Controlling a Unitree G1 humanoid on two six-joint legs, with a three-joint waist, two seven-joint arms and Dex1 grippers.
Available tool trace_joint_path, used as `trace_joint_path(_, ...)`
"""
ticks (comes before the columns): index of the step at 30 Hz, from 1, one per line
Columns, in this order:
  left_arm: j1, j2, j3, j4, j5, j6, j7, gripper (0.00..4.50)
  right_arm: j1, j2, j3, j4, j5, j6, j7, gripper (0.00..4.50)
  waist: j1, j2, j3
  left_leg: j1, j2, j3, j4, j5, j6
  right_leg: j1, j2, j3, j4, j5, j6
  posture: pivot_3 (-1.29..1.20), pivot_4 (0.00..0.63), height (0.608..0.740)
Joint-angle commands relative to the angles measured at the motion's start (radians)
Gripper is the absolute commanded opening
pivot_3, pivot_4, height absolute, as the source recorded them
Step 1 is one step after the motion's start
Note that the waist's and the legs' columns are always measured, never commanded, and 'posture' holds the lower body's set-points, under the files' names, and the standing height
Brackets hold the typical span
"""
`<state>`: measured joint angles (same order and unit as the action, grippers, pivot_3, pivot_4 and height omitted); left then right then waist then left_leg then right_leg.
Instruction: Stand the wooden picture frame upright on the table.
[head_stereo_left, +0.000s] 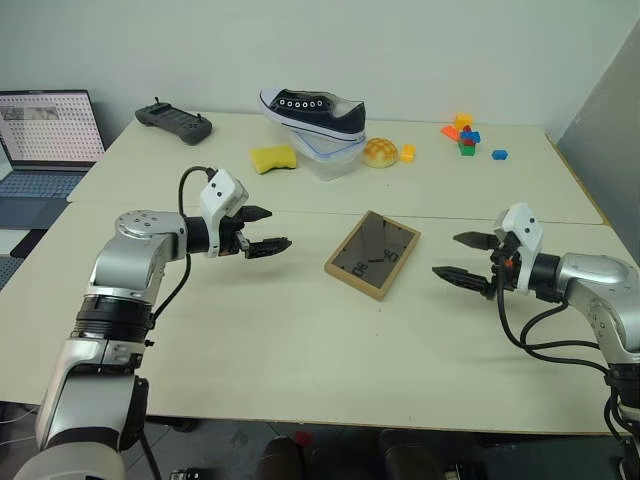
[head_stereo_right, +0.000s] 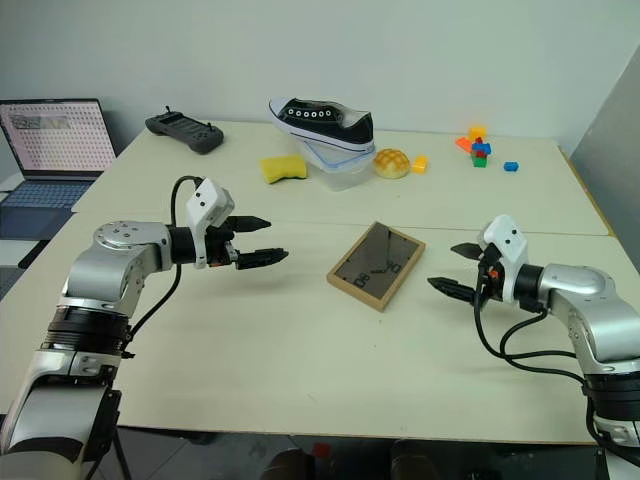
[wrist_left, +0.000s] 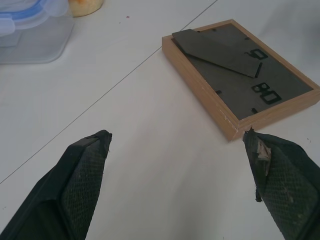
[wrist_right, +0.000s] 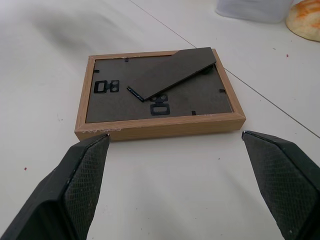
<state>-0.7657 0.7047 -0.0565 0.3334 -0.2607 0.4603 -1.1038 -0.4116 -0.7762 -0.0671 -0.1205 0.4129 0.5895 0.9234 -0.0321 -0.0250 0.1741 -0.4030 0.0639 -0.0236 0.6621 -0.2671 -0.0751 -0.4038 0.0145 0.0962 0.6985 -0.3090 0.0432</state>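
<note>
The wooden picture frame (head_stereo_left: 373, 254) lies flat on the pale table (head_stereo_left: 300, 350), face down, its dark back and folded stand (wrist_right: 170, 72) facing up. It rests on the near side of the table's seam, between both arms. My left gripper (head_stereo_left: 262, 230) hovers open to the frame's left, a short gap away, fingers pointing at it. On the other side, my right gripper (head_stereo_left: 462, 256) is open too, aimed at the frame's right edge. In the left wrist view the frame (wrist_left: 240, 75) lies beyond the spread fingertips (wrist_left: 85, 170). Neither gripper touches it.
At the back stand a black-and-white shoe (head_stereo_left: 312, 108) on a clear lidded container (head_stereo_left: 330, 155), a yellow sponge (head_stereo_left: 273, 158), a bun (head_stereo_left: 380, 151), coloured blocks (head_stereo_left: 466, 135) and a black controller (head_stereo_left: 174, 122). A laptop (head_stereo_left: 45, 140) sits far left.
</note>
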Motion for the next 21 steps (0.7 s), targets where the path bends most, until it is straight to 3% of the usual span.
trace_joint_path(1,-0.035,0.003,-0.002,0.005,0.009,-0.020,-0.019,4.50,0.001,-0.009,-0.037,-0.036,0.015,-0.003,-0.006,4.48,0.000,0.000,0.000,0.000,0.000,0.000,0.000,0.000,0.000,0.000,0.000,0.000,0.000,0.000,0.000,0.00,0.150,0.740)
trace_joint_path(7,-0.069,-0.017,-0.014,0.073,0.029,-0.059,-0.030,4.50,0.021,-0.025,-0.035,-0.041,0.006,0.001,-0.008,4.48,0.000,0.000,0.000,0.000,0.000,0.000,0.000,0.000,0.000,0.000,0.000,0.000,0.000,0.000,0.000,0.00,0.150,0.740)
trace_joint_path(11,-0.130,-0.095,-0.042,0.212,0.092,-0.135,0.040,4.50,0.026,0.028,-0.004,-0.028,-0.060,0.030,-0.141,4.48,0.002,0.000,0.000,0.000,0.000,0.000,0.001,0.000,0.000,0.000,0.000,0.000,0.000,0.000,0.000,0.00,0.150,0.740)
trace_joint_path(13,-0.169,-0.139,-0.051,0.312,0.131,-0.181,0.095,4.14,0.031,0.067,0.009,-0.034,-0.080,0.043,-0.199,4.50,0.003,0.000,0.000,0.000,0.000,0.000,0.001,0.000,0.000,0.000,0.000,0.000,0.000,0.000,0.000,0.00,0.150,0.740)
trace_joint_path(18,-0.243,-0.264,-0.063,0.498,0.196,-0.308,0.212,3.19,0.041,0.191,0.053,-0.042,-0.177,0.046,-0.377,3.57,0.002,0.000,0.000,-0.002,0.000,0.000,0.001,0.000,0.000,-0.001,0.000,0.000,0.001,0.000,0.000,0.00,0.150,0.740)
trace_joint_path(21,-0.274,-0.336,-0.081,0.562,0.231,-0.358,0.252,2.46,0.032,0.275,0.060,-0.028,-0.227,0.053,-0.494,2.71,0.001,0.000,0.000,-0.002,0.000,0.000,0.001,0.000,0.000,-0.002,0.000,0.000,0.001,0.000,0.000,0.00,0.150,0.740)
